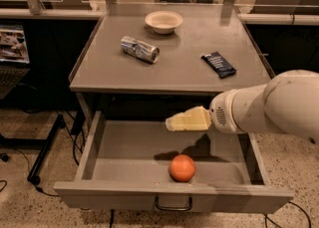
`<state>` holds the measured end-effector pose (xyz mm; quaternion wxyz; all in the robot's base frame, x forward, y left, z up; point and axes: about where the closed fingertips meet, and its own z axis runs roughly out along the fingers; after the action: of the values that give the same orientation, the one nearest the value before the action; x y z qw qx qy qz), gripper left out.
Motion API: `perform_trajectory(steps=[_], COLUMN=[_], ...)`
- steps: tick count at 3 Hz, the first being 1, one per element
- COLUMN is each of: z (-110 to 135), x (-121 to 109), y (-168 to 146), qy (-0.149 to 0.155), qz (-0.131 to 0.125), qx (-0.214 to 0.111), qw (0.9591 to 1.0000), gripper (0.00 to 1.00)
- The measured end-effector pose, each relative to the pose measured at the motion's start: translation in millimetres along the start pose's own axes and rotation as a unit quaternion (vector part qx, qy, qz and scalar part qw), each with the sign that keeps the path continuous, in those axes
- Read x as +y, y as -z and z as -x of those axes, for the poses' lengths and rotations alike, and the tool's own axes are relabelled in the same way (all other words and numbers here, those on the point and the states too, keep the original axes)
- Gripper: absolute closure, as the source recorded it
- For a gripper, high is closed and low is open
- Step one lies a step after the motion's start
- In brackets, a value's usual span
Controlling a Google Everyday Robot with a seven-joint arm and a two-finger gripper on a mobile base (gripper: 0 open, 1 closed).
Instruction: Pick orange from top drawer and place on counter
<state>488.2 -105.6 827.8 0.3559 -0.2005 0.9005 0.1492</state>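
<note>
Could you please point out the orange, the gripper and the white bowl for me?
orange (pixel 182 168), camera view, centre of the fruit.
gripper (pixel 170 122), camera view, its tip, over the top drawer (pixel 127 147).
white bowl (pixel 164 28), camera view, its front wall.

Round orange (pixel 182 168) rests near the front of the open top drawer (pixel 124 195) below the grey counter (pixel 184 75), hand (pixel 171 122) above it.
</note>
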Motion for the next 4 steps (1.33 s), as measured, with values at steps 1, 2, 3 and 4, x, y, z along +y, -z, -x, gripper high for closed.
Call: perform_trajectory(steps=[1,2,3,4], z=[-16.4,-28.5,-26.3,-43.5], x=[-7.7,-17.8,-13.7,-22.4], y=[-27.7,-57.9,-57.4,-49.2], qy=[-0.015,-0.037,-0.03,-0.04], qz=[-0.012,-0.031,-0.032,-0.055], qx=[0.015,0.031,0.027,0.024], qw=[0.9997,0.9983,0.9987,0.9974], gripper=[0.0,0.0,0.0,0.0])
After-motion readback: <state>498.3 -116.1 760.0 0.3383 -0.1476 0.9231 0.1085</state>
